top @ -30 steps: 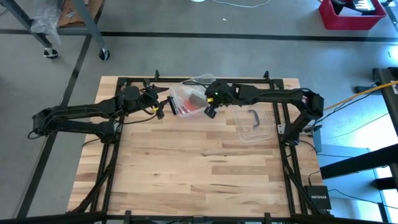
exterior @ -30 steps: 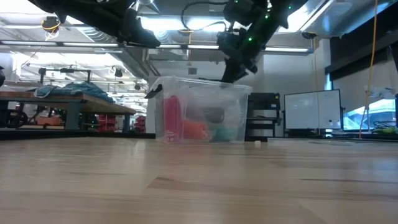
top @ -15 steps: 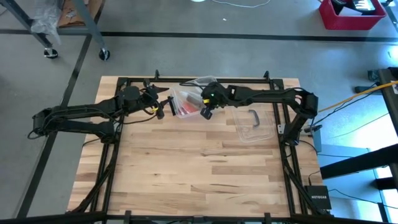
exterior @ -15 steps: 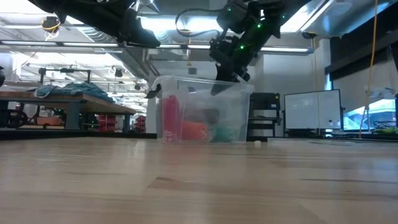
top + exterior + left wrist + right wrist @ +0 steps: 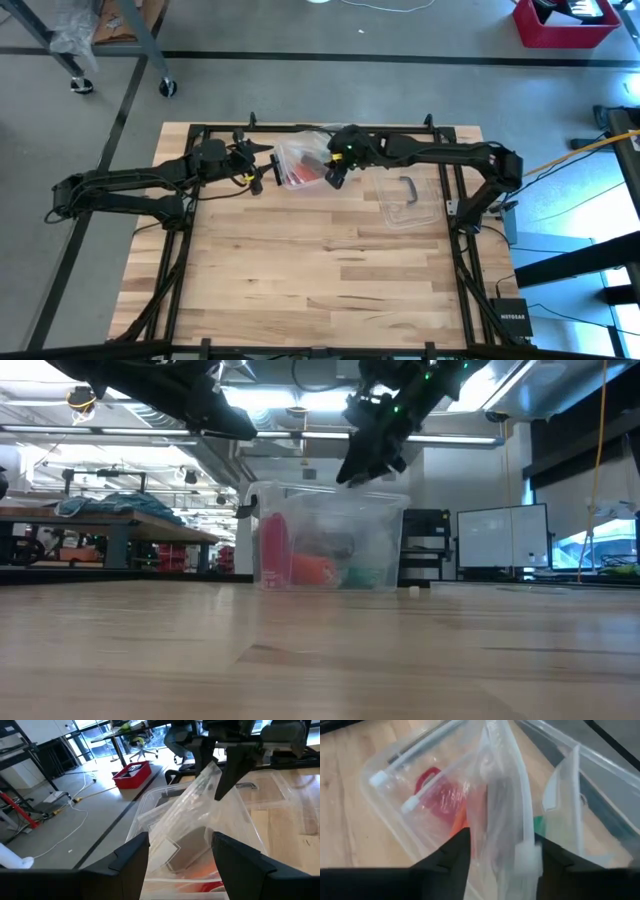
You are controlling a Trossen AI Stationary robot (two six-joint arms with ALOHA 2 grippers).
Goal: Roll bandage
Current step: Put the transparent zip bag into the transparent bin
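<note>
A clear plastic box (image 5: pixel 296 180) stands at the table's far middle. A clear plastic bag (image 5: pixel 200 800) rises out of it. A grey-brown lump (image 5: pixel 192 845) shows through the bag and looks like the bandage roll. My right gripper (image 5: pixel 335 178) hangs over the box's right side. It points down at a slant and is open, with the bag's zip edge (image 5: pixel 502 795) standing up between its fingers. My left gripper (image 5: pixel 262 175) waits open just left of the box, well above its rim. My right gripper has its open fingers on either side of the bag's zip edge (image 5: pixel 520 845), coming from above and from the table's right. I cannot tell whether either finger touches the bag. The bag's lower part sits in the box.
Red, orange and green things (image 5: pixel 310 565) lie in the box. Its clear lid with a black handle (image 5: pixel 405 198) lies flat on the table to the right of the box. The near half of the table is bare wood (image 5: pixel 320 280).
My right gripper has risen from inside the box to just above its rim and has opened. The bag still stands up out of the box.
</note>
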